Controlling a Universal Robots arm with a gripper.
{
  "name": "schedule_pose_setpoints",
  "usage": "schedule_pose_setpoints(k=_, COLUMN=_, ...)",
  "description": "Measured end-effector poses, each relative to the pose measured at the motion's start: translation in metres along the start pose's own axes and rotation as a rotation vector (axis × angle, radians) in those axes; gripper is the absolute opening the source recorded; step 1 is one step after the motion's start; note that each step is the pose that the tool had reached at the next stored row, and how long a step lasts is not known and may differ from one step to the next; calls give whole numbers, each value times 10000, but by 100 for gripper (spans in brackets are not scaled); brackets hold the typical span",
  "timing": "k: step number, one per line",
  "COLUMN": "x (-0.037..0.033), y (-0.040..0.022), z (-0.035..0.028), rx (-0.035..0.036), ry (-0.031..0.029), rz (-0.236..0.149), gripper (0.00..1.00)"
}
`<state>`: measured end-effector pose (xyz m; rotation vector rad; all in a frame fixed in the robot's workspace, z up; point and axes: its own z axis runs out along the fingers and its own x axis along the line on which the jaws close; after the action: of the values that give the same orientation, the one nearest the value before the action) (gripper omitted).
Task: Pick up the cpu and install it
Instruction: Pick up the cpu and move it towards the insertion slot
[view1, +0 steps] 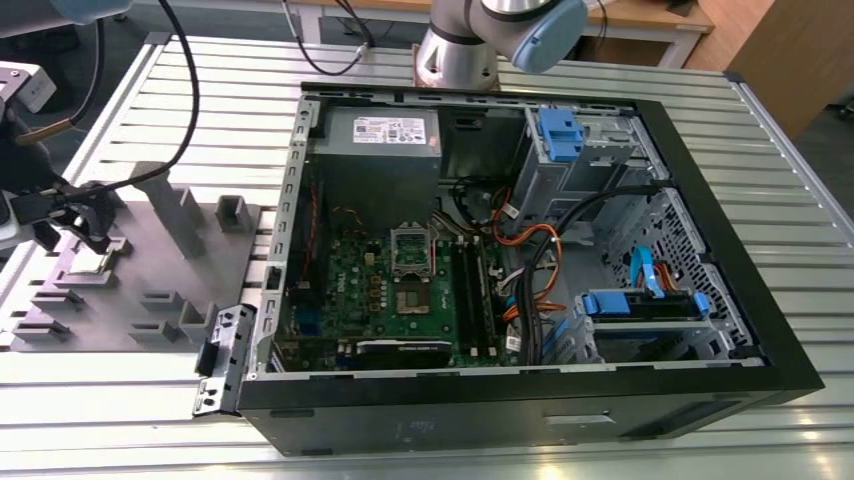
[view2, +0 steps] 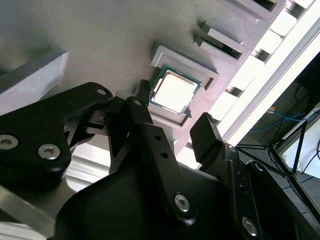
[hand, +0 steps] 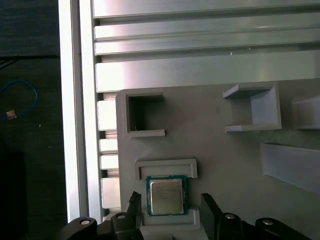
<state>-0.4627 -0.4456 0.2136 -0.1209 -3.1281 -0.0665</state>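
Hovering over grey tray, gripper spread apart, astride cpu seated in its recess.

Smooth, satin-bright metal tops the small square cpu; around it, a matt grey moulded plastic tray, a matt black plastic pincer studded with shiny steel screws, and a ribbed, gleaming aluminium table.
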Motion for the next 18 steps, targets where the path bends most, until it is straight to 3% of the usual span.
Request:
schedule_pose_setpoints(k=1, x=0, y=0, z=0, rx=1, ry=0, rz=0, gripper=59)
schedule_pose_setpoints(k=7, x=-1, y=-3, z=67, rx=1, ry=-1, rz=-39, gripper=59)
schedule_pose_setpoints(k=13, x=-2, y=-6, z=137, rx=31, ry=27, rz=-653, gripper=59)
schedule_pose_setpoints(k=18, x=-3, y=-9, z=220, rx=70, ry=28, rz=-747, gripper=59)
